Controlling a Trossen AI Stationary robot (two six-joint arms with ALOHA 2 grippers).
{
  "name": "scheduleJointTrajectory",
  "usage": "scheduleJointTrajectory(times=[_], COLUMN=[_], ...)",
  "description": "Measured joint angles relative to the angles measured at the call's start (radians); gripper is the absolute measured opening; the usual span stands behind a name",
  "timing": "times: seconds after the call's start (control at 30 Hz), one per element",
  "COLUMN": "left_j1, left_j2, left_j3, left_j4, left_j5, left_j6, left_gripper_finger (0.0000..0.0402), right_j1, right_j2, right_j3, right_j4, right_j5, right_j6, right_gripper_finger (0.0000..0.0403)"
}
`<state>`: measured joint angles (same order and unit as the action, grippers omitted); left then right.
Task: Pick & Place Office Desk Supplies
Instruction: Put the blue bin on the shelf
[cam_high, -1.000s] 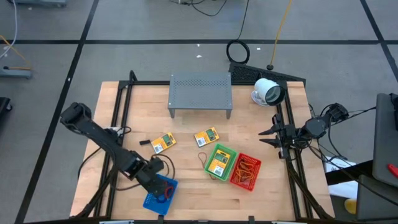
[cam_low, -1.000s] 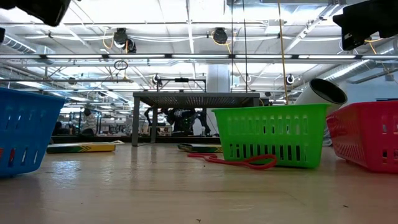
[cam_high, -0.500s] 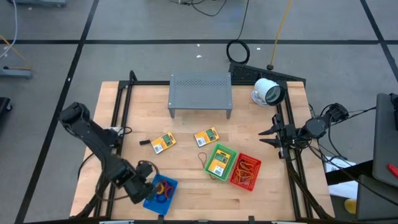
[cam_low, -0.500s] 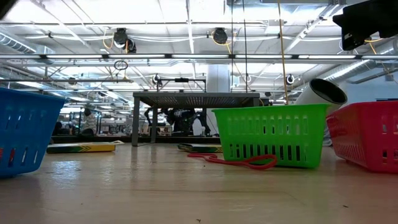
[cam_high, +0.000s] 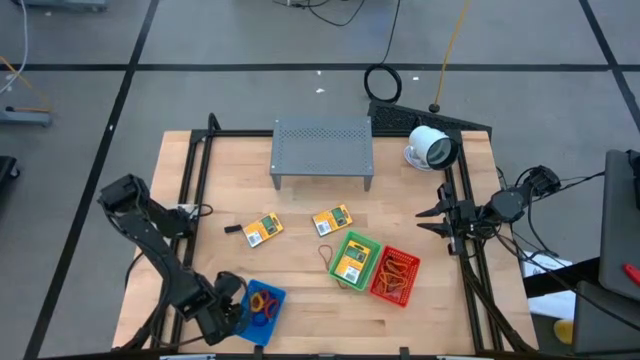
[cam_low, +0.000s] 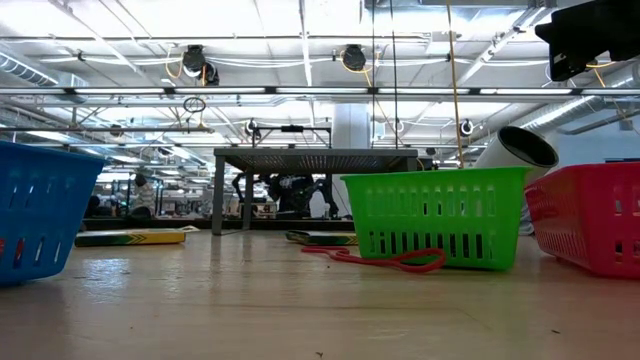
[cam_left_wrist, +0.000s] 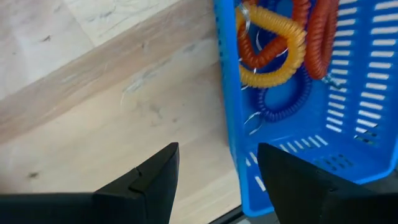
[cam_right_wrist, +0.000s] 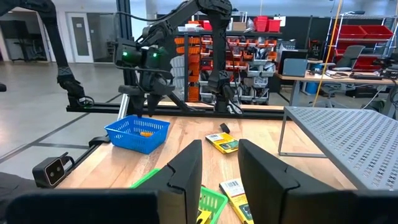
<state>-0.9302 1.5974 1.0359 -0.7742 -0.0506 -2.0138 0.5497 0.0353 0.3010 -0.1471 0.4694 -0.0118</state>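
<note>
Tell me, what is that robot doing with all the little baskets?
It is sorting desk supplies into baskets. The left tool is open and empty, just beside the blue basket, which holds coiled bands. The green basket has one yellow packet inside, and the red basket holds orange bands. Two more yellow packets and a rubber band lie on the table. The right tool waits at the table's right edge.
</note>
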Motion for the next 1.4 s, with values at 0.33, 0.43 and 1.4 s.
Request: scheduleJointTrajectory(times=[0.33, 0.43, 1.4], left_j1=[0.023, 0.027, 0.027], left_j2=[0.087, 0.098, 0.139], left_j3=[0.0, 0.0, -0.02], left_j4=[0.069, 0.097, 0.12], left_j5=[-0.003, 0.001, 0.025], left_j6=[0.048, 0.065, 0.122], left_gripper_finger=[0.0228, 0.0228, 0.0013], right_j1=[0.0, 0.0, 0.0], right_j2=[0.0, 0.0, 0.0], right_j3=[0.0, 0.0, 0.0], right_j4=[0.0, 0.0, 0.0], right_j5=[0.0, 0.0, 0.0], right_j6=[0.0, 0.0, 0.0], right_gripper_finger=[0.0094, 0.0095, 0.0095])
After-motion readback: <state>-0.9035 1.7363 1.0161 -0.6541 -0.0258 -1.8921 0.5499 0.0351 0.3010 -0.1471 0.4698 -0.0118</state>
